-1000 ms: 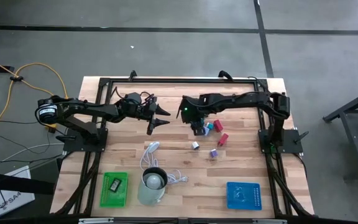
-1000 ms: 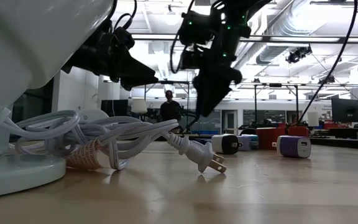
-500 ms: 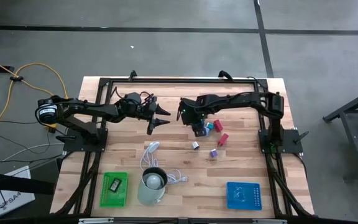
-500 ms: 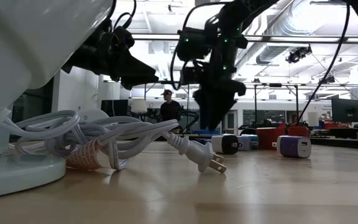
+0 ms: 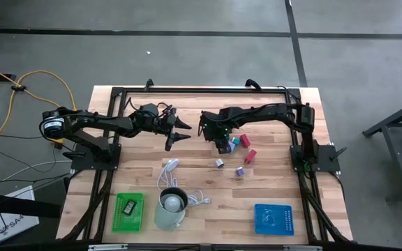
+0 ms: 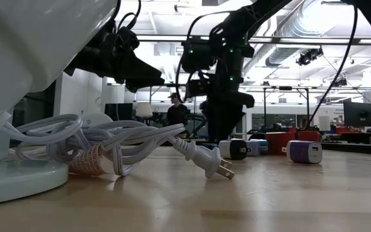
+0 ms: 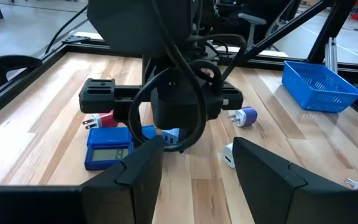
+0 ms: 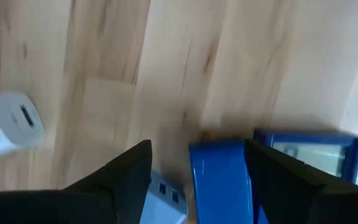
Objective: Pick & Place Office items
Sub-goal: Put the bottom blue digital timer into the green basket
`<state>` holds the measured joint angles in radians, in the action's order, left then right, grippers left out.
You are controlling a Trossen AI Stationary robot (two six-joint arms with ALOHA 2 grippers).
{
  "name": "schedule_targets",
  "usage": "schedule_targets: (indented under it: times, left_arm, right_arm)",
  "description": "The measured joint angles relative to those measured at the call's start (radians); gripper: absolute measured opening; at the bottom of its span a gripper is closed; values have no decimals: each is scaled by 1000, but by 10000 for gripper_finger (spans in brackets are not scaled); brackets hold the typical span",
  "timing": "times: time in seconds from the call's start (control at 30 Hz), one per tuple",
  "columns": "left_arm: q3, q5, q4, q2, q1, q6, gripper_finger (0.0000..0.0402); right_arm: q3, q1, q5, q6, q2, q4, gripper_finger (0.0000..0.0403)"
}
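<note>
The office items lie in a loose cluster right of the table's middle: a blue block [image 5: 223,146], a cyan piece [image 5: 234,141], a pink piece [image 5: 244,141], a red piece [image 5: 250,155], a white charger [image 5: 218,162] and a purple charger [image 5: 240,171]. My right gripper [image 5: 221,142] points down over the cluster, open. In the right wrist view its fingers [image 8: 129,180] stand on either side of the blue block [image 8: 219,180], beside a flat blue piece with a display [image 8: 309,152]. My left gripper [image 5: 180,133] hovers open left of the cluster and holds nothing.
A green tray [image 5: 129,211] holding a dark item stands near the near-left edge, and a blue tray [image 5: 273,218] near the near-right edge. The pale cup [image 5: 171,208] and the white coiled cable [image 5: 167,174] sit between them. A black frame [image 5: 201,89] rims the table.
My right gripper has come down toward the blue block, until its fingers are close to the table, and has shifted slightly toward the table's left. The items have stayed where they were.
</note>
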<state>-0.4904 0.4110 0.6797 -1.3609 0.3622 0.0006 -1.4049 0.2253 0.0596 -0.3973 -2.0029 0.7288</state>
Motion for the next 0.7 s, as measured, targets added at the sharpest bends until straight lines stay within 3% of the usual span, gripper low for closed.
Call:
schedule_targets:
  times: [0.7]
  left_arm:
    - [0,0,2,0,0,0,189]
  right_arm:
    - [-1,14,-5,0,-1,0,244]
